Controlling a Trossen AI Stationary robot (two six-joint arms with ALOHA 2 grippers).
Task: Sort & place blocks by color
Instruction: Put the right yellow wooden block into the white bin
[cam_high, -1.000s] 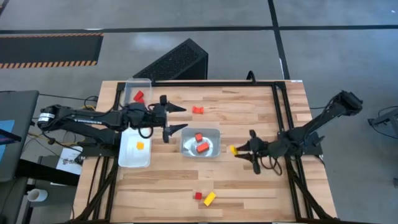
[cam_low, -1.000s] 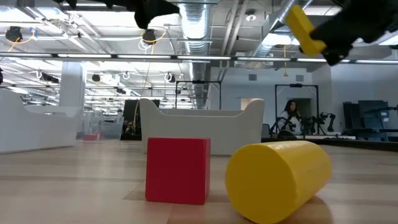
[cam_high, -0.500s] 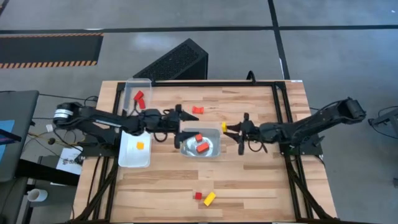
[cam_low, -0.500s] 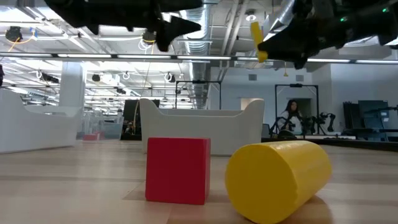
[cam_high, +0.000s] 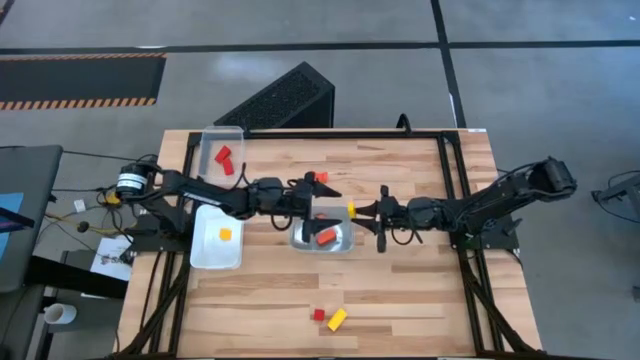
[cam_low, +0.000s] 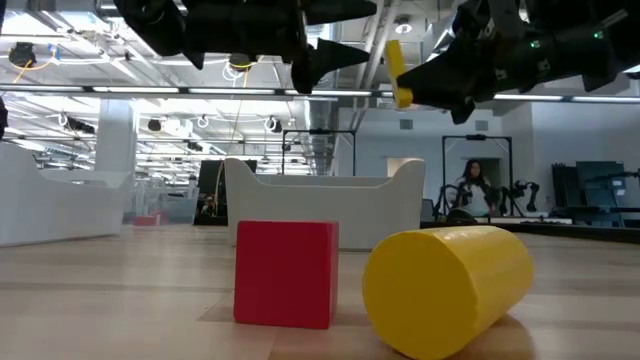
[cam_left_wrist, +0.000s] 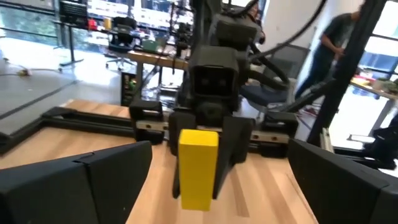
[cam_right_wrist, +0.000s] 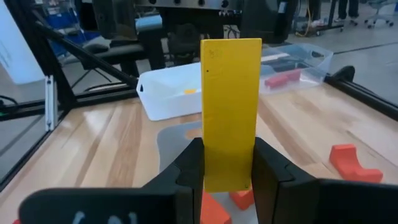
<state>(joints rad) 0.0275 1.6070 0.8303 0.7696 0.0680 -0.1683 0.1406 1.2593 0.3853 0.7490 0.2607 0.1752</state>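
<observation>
- At the far left of the table, one clear tray (cam_high: 211, 146) held a red block (cam_high: 224, 159), and just below it a white tray (cam_high: 205, 256) held a small orange block (cam_high: 226, 234).
- The left arm reached from the left side toward the middle of the table. The left gripper (cam_high: 322, 193) hung in the air near the upper left corner of the middle tray (cam_high: 343, 243), and its fingers were spread apart with nothing between them.
- An orange block (cam_high: 321, 176) lay on the wood just above the left gripper, apart from the trays.
- The middle tray held an orange block (cam_high: 325, 236), and one more reddish piece showed beside it, partly hidden by the arm.
- Near the front edge of the table, a small red cube (cam_high: 319, 314) and a yellow cylinder (cam_high: 337, 319) lay just beside each other on the wood.
- The right gripper (cam_high: 359, 209) was over the right edge of the middle tray, and its fingers were clenched on a yellow bar (cam_high: 350, 208). The bar stood upright between the fingers, above the table.
- The two grippers faced each other, with the yellow bar between them.
- The right arm stretched in from the right side of the table.
</observation>
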